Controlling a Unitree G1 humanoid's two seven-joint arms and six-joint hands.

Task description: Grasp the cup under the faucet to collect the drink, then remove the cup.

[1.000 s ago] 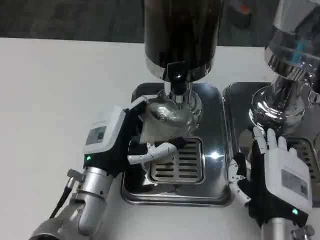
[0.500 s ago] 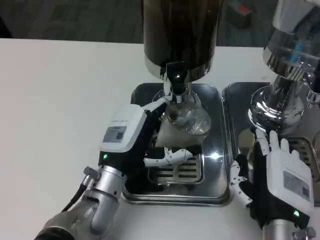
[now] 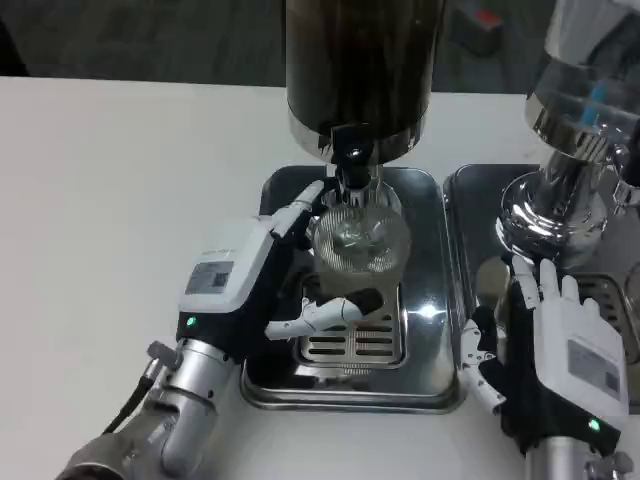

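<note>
My left hand [image 3: 262,280] is letting go of the clear cup [image 3: 358,238], which stands on the steel drip tray [image 3: 430,345] directly beneath the faucet [image 3: 352,165] of the dark dispenser [image 3: 360,60]. The cup looks thin, light and easily crushed, slick when wet; I judge a mid-wall hold safest. My right hand [image 3: 550,350] rests open on the worktop [image 3: 110,190], fingers apart, holding nothing.
</note>
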